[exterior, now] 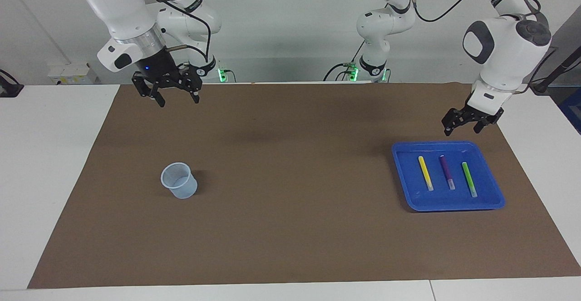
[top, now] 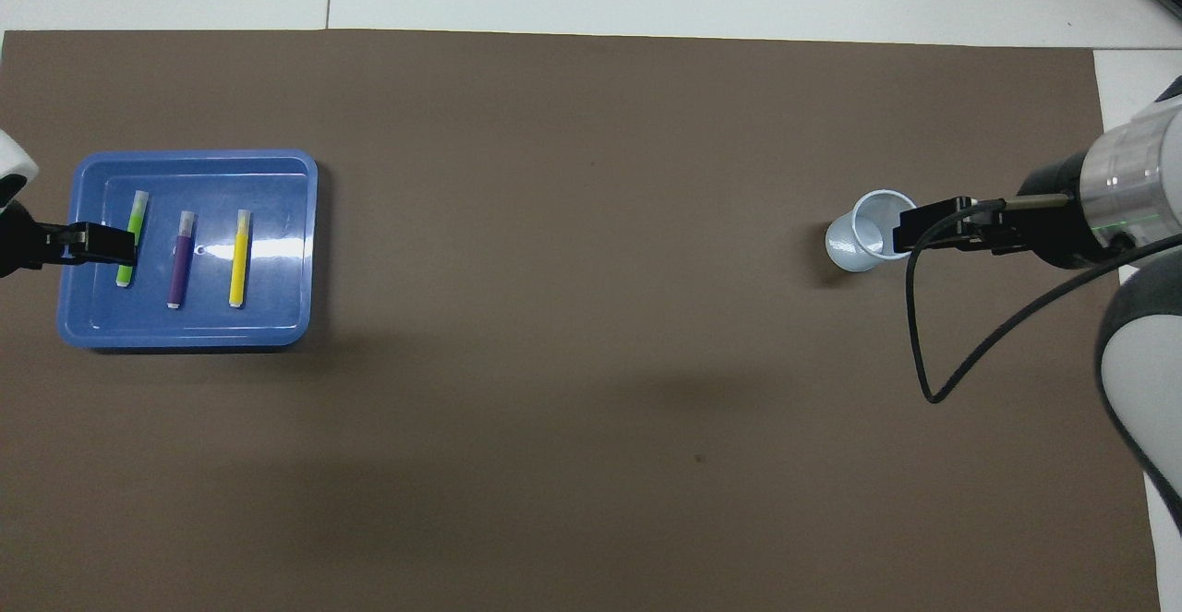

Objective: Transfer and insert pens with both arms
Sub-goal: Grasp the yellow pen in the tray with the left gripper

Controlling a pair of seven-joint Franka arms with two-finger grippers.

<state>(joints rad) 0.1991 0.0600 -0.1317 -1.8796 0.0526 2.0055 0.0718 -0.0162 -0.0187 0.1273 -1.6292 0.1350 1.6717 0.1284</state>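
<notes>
While all three pens [exterior: 447, 173] lie untouched in the blue tray [exterior: 494, 200], you've both grippers aloft, jaws spread and empty, so every transfer into the cup [exterior: 179, 180] remains.

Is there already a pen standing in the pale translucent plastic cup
No, the pale translucent plastic cup is empty, and the yellow pen, purple pen and green pen all lie in the blue tray.

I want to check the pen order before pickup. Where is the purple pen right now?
The purple pen lies flat in the blue tray toward the left arm's end of the table, between the yellow pen and the green pen.
</notes>
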